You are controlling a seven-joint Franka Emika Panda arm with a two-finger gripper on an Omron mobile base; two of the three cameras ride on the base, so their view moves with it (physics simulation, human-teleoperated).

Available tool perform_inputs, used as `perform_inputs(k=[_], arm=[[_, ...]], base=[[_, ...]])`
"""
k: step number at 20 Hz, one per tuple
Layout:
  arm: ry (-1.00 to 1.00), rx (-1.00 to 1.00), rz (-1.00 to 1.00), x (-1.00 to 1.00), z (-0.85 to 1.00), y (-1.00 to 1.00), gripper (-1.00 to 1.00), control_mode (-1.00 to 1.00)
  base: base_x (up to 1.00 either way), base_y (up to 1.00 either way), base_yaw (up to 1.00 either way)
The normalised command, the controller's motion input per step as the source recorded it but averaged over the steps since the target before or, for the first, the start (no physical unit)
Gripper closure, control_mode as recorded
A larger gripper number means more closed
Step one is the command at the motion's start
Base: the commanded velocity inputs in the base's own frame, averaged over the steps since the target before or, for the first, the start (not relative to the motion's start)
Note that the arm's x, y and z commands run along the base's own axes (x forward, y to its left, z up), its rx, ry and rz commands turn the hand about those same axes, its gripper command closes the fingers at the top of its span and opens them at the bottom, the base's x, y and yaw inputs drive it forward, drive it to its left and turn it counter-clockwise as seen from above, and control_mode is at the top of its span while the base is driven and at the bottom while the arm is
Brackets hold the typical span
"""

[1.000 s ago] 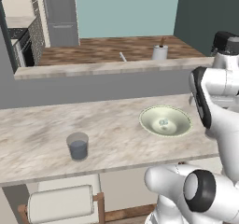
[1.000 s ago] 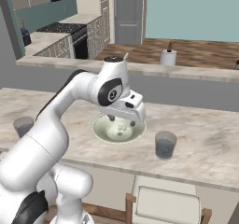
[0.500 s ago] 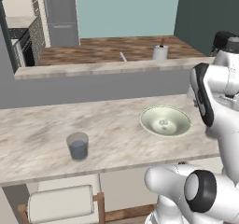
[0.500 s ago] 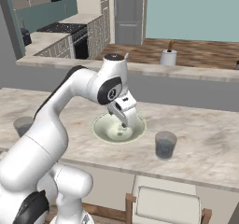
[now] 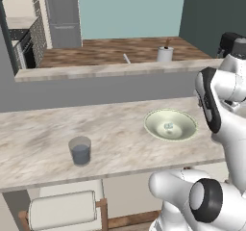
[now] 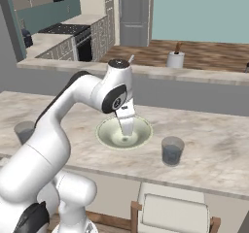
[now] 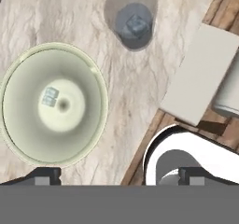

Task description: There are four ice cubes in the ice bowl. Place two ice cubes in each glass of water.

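The pale cream-green ice bowl [image 5: 156, 127] [image 6: 107, 133] [image 7: 28, 69] sits on the marble counter. Two ice cubes [image 7: 50, 97] [image 5: 168, 126] lie side by side near its middle. One glass of water [image 7: 134, 26] [image 6: 172, 151] [image 5: 80, 150] stands beside the bowl, and a whitish cube shape shows in its water. A second glass [image 6: 24, 131] stands at the counter's left end in the right base view. My gripper [image 6: 126, 129] [image 7: 119, 177] hangs open beside the bowl, pointing down, with nothing between its fingers.
A cream-cushioned chair [image 7: 200, 78] [image 6: 170, 208] [image 5: 62, 211] stands below the counter's front edge by the nearer glass. A white mug with a brown stick [image 5: 165, 54] [image 6: 175, 58] stands behind the counter's raised marble ledge.
The hand has twisted at the wrist, still pointing down, and dropped lower. The bowl and glasses have not moved. The jaws stay open.
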Motion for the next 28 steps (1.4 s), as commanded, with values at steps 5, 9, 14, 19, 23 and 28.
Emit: perform_inputs(k=[5, 9, 14, 19, 23, 28], arm=[[0.10, 0.00, -0.02, 0.48, 0.00, 0.06, -1.00, -1.00], [0.08, 0.00, 0.00, 0.18, -0.16, 0.00, -1.00, -1.00], [0.04, 0.08, 0.00, 0.05, -0.38, 0.00, -1.00, -1.00], [-0.03, 0.13, -0.02, 0.02, -0.38, 0.00, -1.00, -1.00], [-0.02, 0.08, -0.01, 0.13, -0.21, 0.00, -1.00, -1.00], [0.00, 0.01, 0.00, 0.24, -0.11, 0.03, -1.00, -1.00]], base=[[0.00, 0.00, 0.00], [0.00, 0.00, 0.00], [0.00, 0.00, 0.00], [0.00, 0.00, 0.00], [0.00, 0.00, 0.00], [0.00, 0.00, 0.00]])
